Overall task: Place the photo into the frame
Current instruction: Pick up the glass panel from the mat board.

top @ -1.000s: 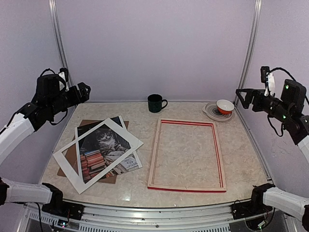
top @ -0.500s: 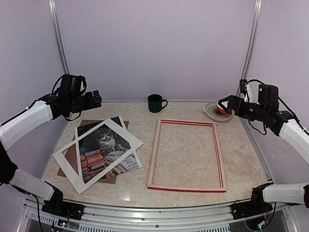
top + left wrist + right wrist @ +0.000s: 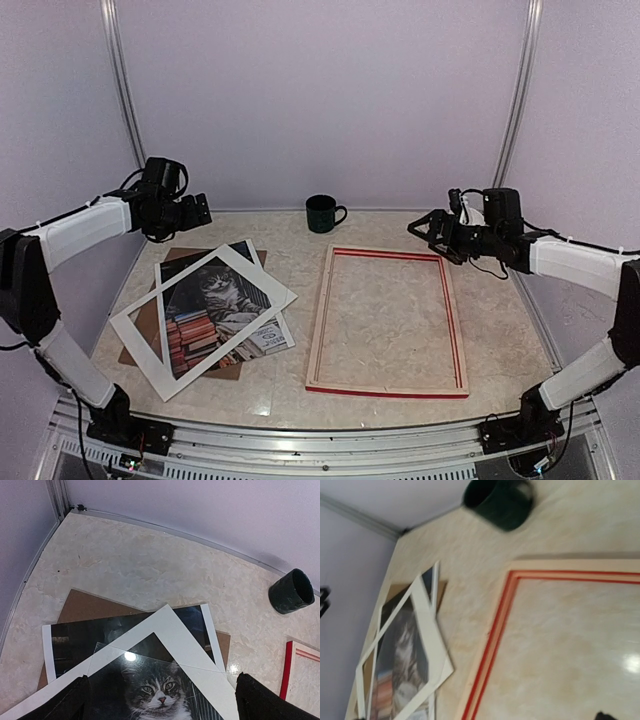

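The photo (image 3: pixel 215 310), a tabby cat among books, lies at the table's left, on a brown backing board (image 3: pixel 180 256) and under a skewed white mat border (image 3: pixel 272 292). In the left wrist view the cat's face on the photo (image 3: pixel 150 695) shows below the mat's corner (image 3: pixel 170 630). The frame (image 3: pixel 321 318) lies flat right of centre, pale wood up, with red edges. My left gripper (image 3: pixel 200 210) hovers open above the pile's far end, holding nothing. My right gripper (image 3: pixel 420 228) hangs open and empty above the frame's far right corner. The frame's red rail (image 3: pixel 495 640) crosses the right wrist view.
A dark green mug (image 3: pixel 322 213) stands at the back centre, also seen in the wrist views (image 3: pixel 291 591) (image 3: pixel 500 500). Walls close off the back and both sides. A metal rail runs along the near edge.
Both arms swung inward from the side walls. The left gripper came over the pile's far end. The right gripper moved left, now covering the bowl and plate at the back right.
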Motion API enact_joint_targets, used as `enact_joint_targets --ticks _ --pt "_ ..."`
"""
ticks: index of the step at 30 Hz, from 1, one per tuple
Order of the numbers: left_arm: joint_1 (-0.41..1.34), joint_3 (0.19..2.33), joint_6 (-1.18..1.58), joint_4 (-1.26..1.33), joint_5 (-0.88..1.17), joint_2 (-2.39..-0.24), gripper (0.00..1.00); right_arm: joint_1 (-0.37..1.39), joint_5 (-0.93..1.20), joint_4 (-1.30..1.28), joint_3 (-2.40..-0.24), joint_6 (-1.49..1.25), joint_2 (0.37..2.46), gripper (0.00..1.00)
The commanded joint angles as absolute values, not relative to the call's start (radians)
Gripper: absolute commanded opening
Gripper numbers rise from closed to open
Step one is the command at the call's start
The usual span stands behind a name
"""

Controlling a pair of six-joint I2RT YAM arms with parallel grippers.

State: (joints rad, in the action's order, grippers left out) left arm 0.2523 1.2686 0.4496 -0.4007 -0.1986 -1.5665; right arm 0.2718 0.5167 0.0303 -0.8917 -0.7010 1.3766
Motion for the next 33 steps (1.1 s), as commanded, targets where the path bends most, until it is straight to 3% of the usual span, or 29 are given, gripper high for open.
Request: enact_joint_targets --ticks 1,12,19,26,33 --pt "0.244 1.309 0.472 -0.417 -0.223 -1.623 0.99 0.362 0.582 0.042 -1.029 -0.679 1.520 0.99" --pt "0.252 1.309 0.484 -0.419 -0.200 -1.724 0.99 0.577 0.528 -0.053 -1.381 -0.654 1.917 0.99" --pt "0.353 1.289 0.470 -0.460 -0.345 -1.742 0.99 0.720 0.504 -0.160 -1.620 -0.646 2.091 0.99" --pt "0.348 1.119 0.566 -0.397 -0.255 -1.687 0.99 0.804 0.488 -0.283 -1.857 -0.658 2.288 0.99" --pt "0.364 0.955 0.646 -0.323 -0.224 -1.579 0.99 0.842 0.451 -0.341 -1.924 -0.685 2.351 0.99"
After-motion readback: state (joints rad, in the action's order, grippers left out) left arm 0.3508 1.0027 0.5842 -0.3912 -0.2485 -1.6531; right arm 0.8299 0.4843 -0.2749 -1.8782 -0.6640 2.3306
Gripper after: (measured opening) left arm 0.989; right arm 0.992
